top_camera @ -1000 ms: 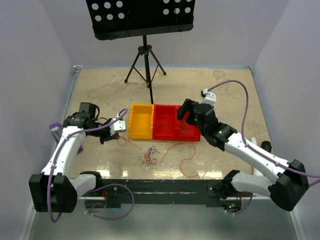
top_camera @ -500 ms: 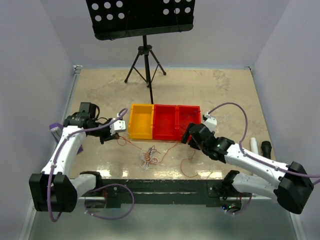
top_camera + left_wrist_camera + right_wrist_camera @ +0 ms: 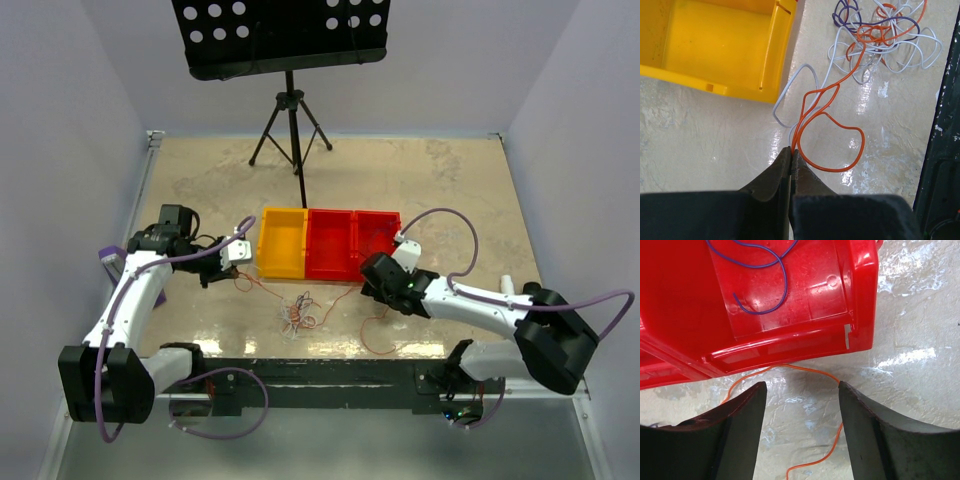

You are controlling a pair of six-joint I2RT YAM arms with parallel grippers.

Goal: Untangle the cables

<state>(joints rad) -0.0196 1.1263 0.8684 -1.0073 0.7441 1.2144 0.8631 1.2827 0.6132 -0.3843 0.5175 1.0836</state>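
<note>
The cables lie as a loose tangle (image 3: pixel 297 315) of orange, white and purple wire in front of the bins, and the left wrist view shows that tangle (image 3: pixel 880 35) too. My left gripper (image 3: pixel 791 150) (image 3: pixel 243 250) is shut on an orange cable (image 3: pixel 832 125) that runs from its tips into the tangle; a white strand (image 3: pixel 790 82) loops beside it. My right gripper (image 3: pixel 802 385) (image 3: pixel 372 275) hangs open low over the table just in front of the right red bin (image 3: pixel 815 295). Another orange cable (image 3: pixel 805 371) runs between its fingertips. A purple cable (image 3: pixel 775 265) lies inside that bin.
A yellow bin (image 3: pixel 282 243) and two red bins (image 3: pixel 335 245) stand side by side mid-table. A tripod stand (image 3: pixel 290 120) with a black perforated plate (image 3: pixel 280 35) stands behind them. A black rail (image 3: pixel 320 372) runs along the near edge. Walls close in left and right.
My right arm has swung down from above the red bins to the table in front of them, and its jaws have narrowed somewhat. The left arm has not moved.
</note>
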